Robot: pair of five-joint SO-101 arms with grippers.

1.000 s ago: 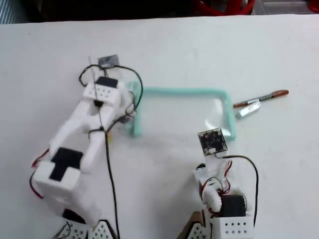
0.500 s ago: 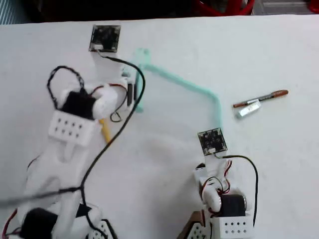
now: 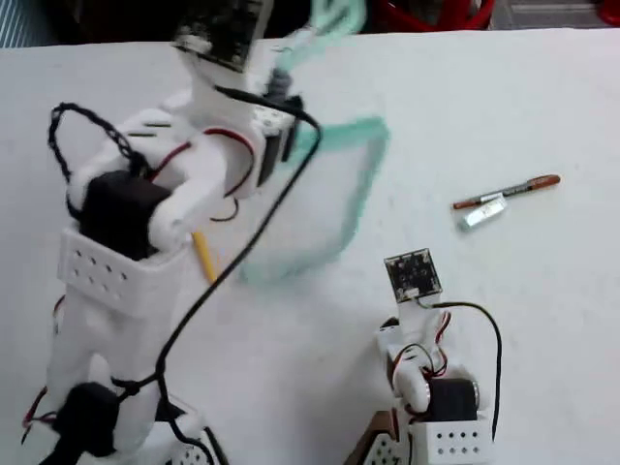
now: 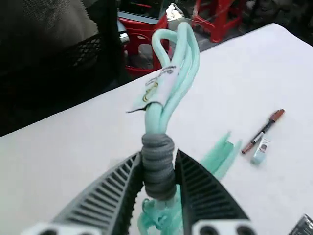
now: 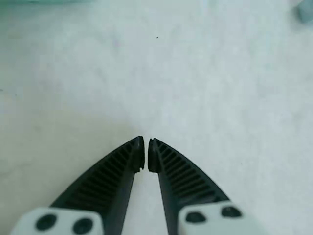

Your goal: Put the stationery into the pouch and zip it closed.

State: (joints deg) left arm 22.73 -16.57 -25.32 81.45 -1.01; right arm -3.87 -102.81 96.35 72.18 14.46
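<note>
The pouch [image 3: 354, 184], clear with a mint-green border, hangs tilted above the table, one end raised toward the far edge. My left gripper [image 4: 157, 172] is shut on a grey wrapped part of the pouch [image 4: 172, 73] beside its mint loops; from above, the left gripper [image 3: 281, 92] is high over the far left of the table. A brown-capped pen [image 3: 507, 192] and a small pale-blue item [image 3: 481, 213] lie on the table at the right, also seen as the pen [image 4: 263, 131] and the item [image 4: 260, 149]. My right gripper [image 5: 145, 148] is shut and empty over bare table.
A yellow pencil [image 3: 205, 256] lies partly under the left arm. The right arm [image 3: 426, 378] sits at the near edge, with its camera board [image 3: 413, 274] pointing at the table's middle. Red stools [image 4: 146, 34] stand beyond the far edge.
The left arm has risen and swung toward the far edge, lifting the pouch off the table until it hangs tilted. The right arm, pen and small item stayed put.
</note>
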